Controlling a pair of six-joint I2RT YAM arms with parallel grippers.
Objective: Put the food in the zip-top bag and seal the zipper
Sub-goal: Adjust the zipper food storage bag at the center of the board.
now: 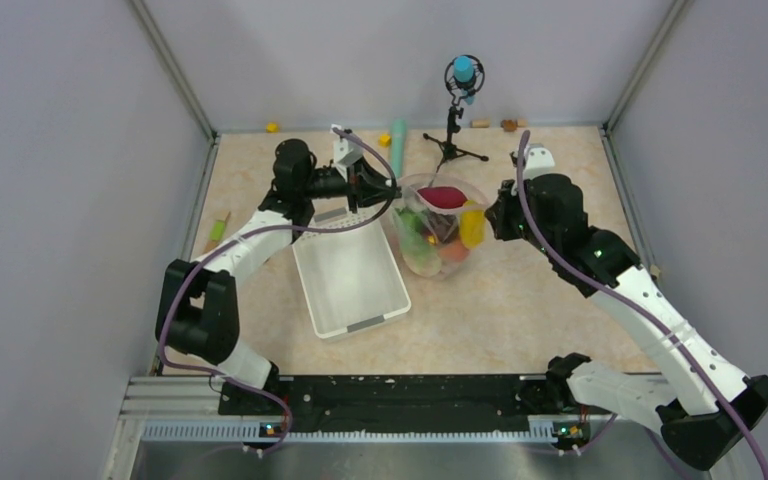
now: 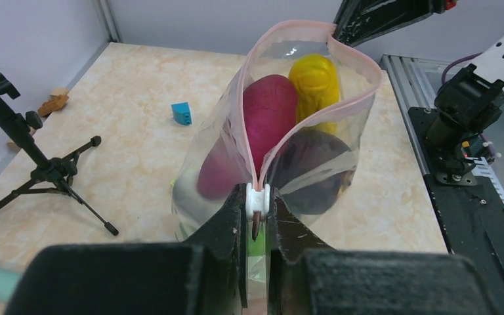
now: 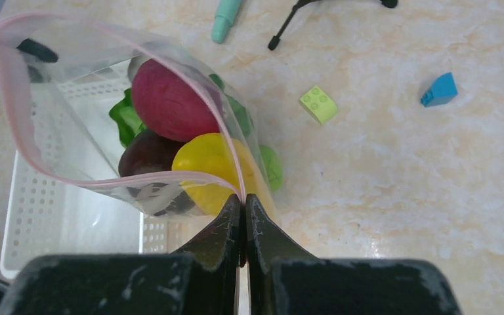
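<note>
Pinching the white slider (image 2: 257, 199) of the zipper (image 2: 300, 25), the left gripper (image 2: 257, 209) is clenched at one end of the mouth. The right gripper (image 3: 243, 209) is clamped on the opposite end. The zip-top bag (image 1: 430, 262) stands mid-table toward the far edge, mouth gaping, with the food (image 2: 269, 111) inside, just beside the white basket (image 1: 345, 275). A tripod (image 1: 452, 140), teal cylinder (image 1: 398, 132), blue block (image 3: 438, 90) and green block (image 3: 319, 104) lie near.

Marbled table (image 1: 520, 300): white basket (image 1: 350, 275), tripod (image 1: 451, 150), teal cylinder (image 1: 398, 133).
</note>
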